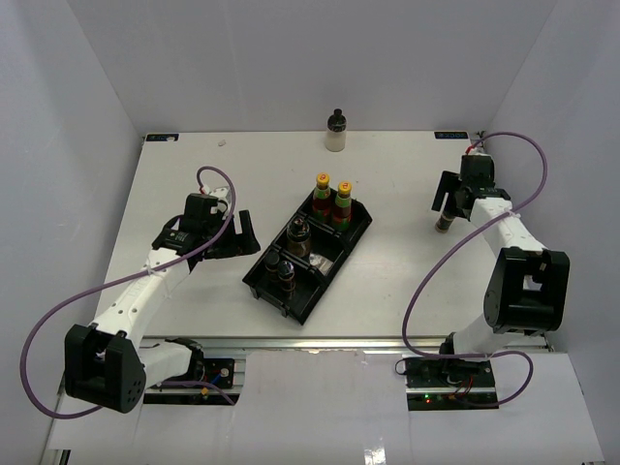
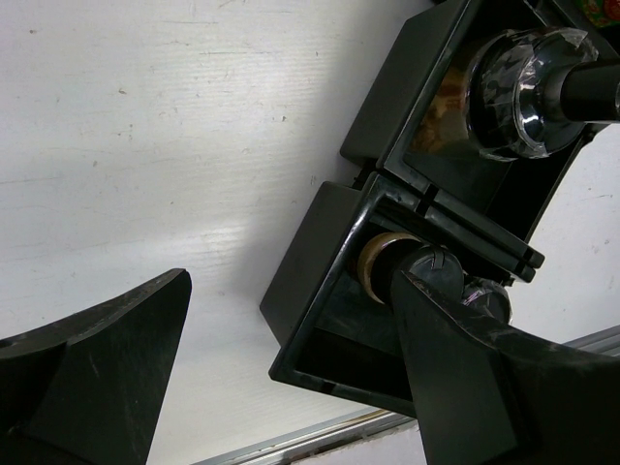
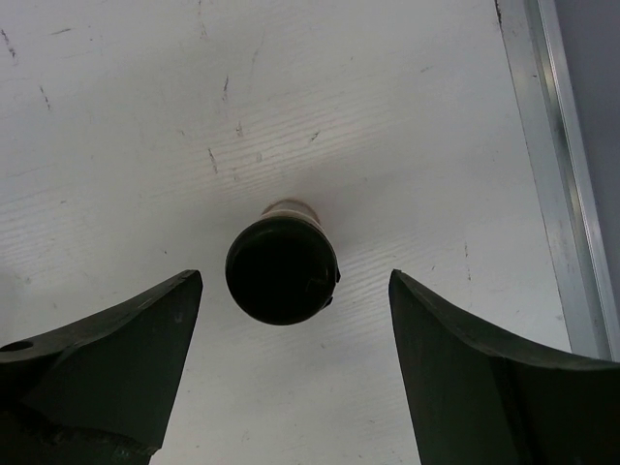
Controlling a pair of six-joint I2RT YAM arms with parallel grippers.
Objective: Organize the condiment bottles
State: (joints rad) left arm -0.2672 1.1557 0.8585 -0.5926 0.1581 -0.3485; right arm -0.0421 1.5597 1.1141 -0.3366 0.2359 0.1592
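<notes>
A black divided tray point(image 1: 327, 254) sits mid-table and holds two red-sauce bottles point(image 1: 322, 194) point(image 1: 342, 203) with yellow caps at its far end. It also holds a dark jar point(image 1: 299, 237) in the middle and two more dark jars point(image 1: 286, 273) at the near end. A cream-bodied bottle point(image 1: 335, 132) stands alone at the back edge. My right gripper point(image 1: 448, 200) is open above a dark bottle point(image 1: 445, 224). In the right wrist view its black cap point(image 3: 282, 268) sits between the spread fingers, untouched. My left gripper point(image 1: 241, 235) is open and empty just left of the tray point(image 2: 315, 262).
In the left wrist view a silver-lidded jar point(image 2: 528, 92) and a black-lidded jar point(image 2: 434, 273) stand in the tray, the latter partly behind my right finger. The table's metal edge point(image 3: 557, 174) runs along the front, well away from the dark bottle. White walls surround the table.
</notes>
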